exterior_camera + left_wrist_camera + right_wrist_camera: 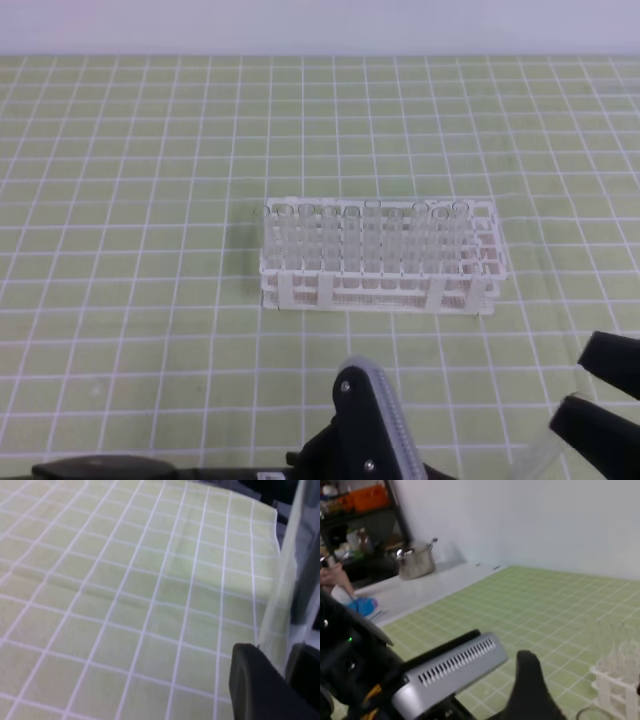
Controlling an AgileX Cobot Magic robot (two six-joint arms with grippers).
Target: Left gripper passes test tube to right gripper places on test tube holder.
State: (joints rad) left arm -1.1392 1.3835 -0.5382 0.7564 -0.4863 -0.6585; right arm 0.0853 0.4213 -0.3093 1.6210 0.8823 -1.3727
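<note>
Test tube [285, 580] sits clamped between the left gripper [280, 680] fingers, handover pending; right gripper [600, 395] at 4 o'clock gapes empty, test tube holder [380, 260] waits.

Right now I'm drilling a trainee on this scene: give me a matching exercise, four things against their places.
1 test tube
2 test tube holder
3 right gripper
4 metal pot

A on the white surface beyond the mat
B lower right edge, exterior high view
C middle of the green mat
D between the left gripper fingers

Pairs: 1-D, 2-C, 3-B, 4-A
</note>
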